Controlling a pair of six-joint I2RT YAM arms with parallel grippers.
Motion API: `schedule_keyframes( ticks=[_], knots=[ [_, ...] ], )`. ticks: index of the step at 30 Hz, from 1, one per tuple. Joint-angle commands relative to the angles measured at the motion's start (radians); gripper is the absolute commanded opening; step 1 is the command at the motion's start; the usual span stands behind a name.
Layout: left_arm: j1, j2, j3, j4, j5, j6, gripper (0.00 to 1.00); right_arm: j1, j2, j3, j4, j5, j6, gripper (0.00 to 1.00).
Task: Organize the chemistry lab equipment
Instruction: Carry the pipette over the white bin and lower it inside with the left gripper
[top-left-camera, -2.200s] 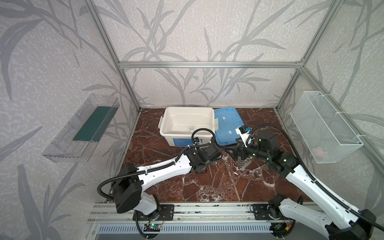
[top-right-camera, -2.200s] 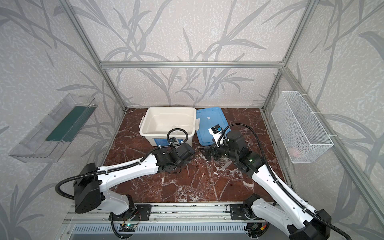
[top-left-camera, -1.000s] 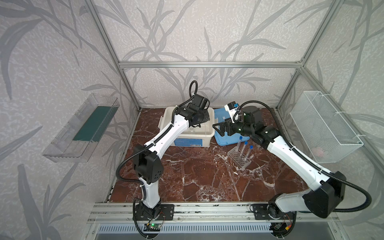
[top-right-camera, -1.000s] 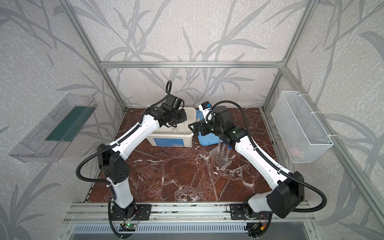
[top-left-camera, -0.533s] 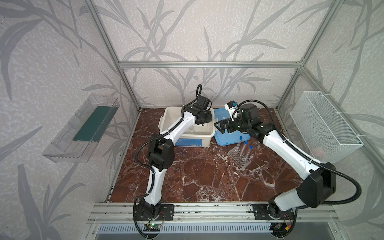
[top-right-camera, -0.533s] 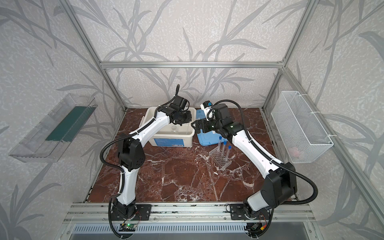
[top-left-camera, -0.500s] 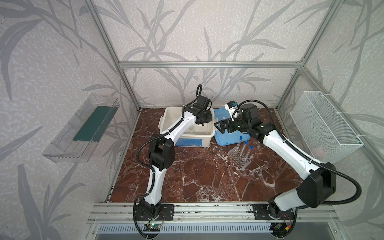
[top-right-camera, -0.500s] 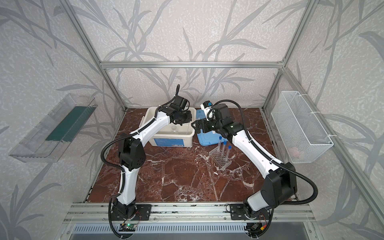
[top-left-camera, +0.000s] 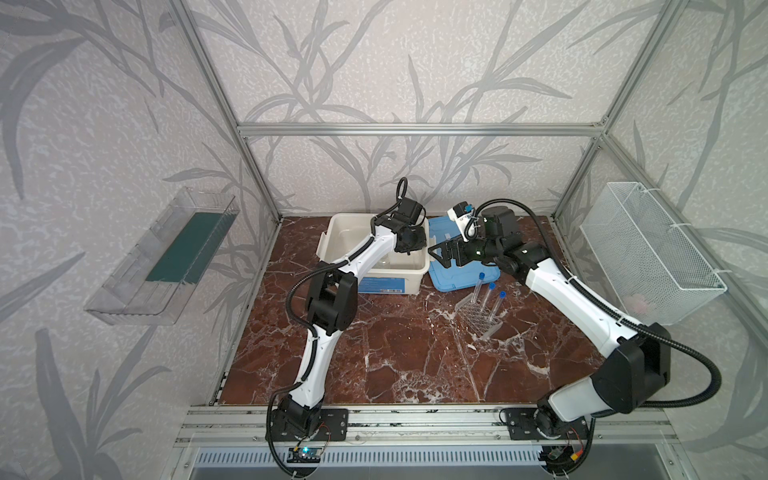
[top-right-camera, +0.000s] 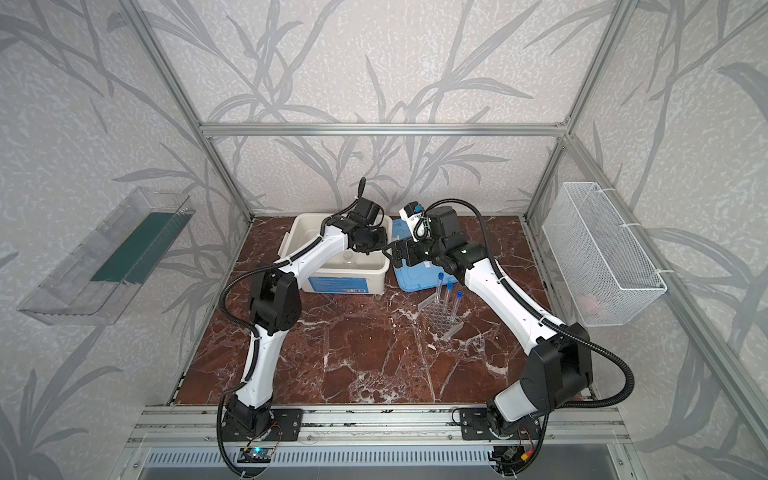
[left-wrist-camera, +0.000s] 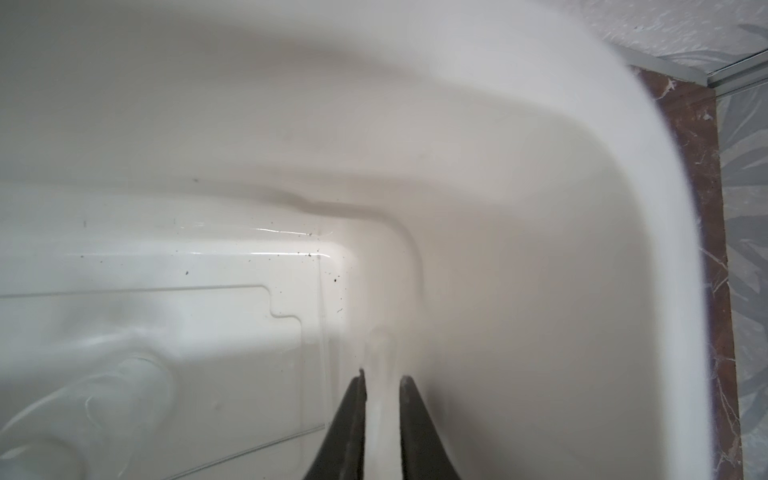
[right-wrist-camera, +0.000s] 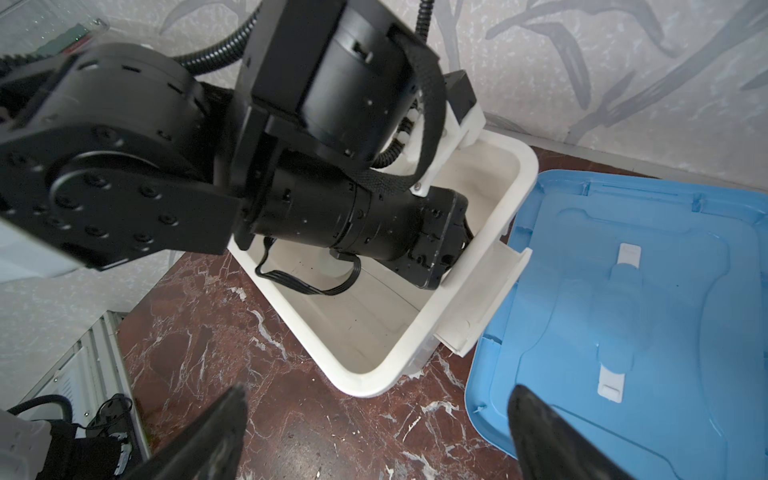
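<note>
Reaches deeper into white tub (top-left-camera: 338, 232) than a second ago, left gripper (left-wrist-camera: 382, 374) clamped on thin clear rod (left-wrist-camera: 379, 353) pointing out along fingers (left-wrist-camera: 351, 409); holds right gripper (right-wrist-camera: 376, 390) spread wide.

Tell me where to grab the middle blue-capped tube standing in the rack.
Take the middle tube high up, just below its blue cap, coming down from above. It stands in the rack between two neighbours in a row, so closing across that row, on its free sides, is probably safest.
</note>
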Motion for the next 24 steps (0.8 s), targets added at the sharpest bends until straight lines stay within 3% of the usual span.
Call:
schedule_keyframes(
  ticks=[1,12,17,24],
  knots=[
    [0.002,0.033,0.042,-0.033,0.008,-0.011,0.2,-0.004,0.028,0.044,-0.044,-0.052,-0.038,0.95],
    [0.012,0.043,-0.004,0.013,0.094,-0.053,0.24,-0.002,0.016,0.037,-0.07,-0.027,-0.078,0.95],
    [0.015,0.023,-0.02,0.0,0.043,-0.058,0.24,-0.002,0.007,0.026,-0.07,-0.018,-0.086,0.95],
    [0.018,0.062,-0.027,-0.006,0.059,-0.085,0.24,-0.003,0.001,0.022,-0.075,-0.016,-0.091,0.95]
  ],
)
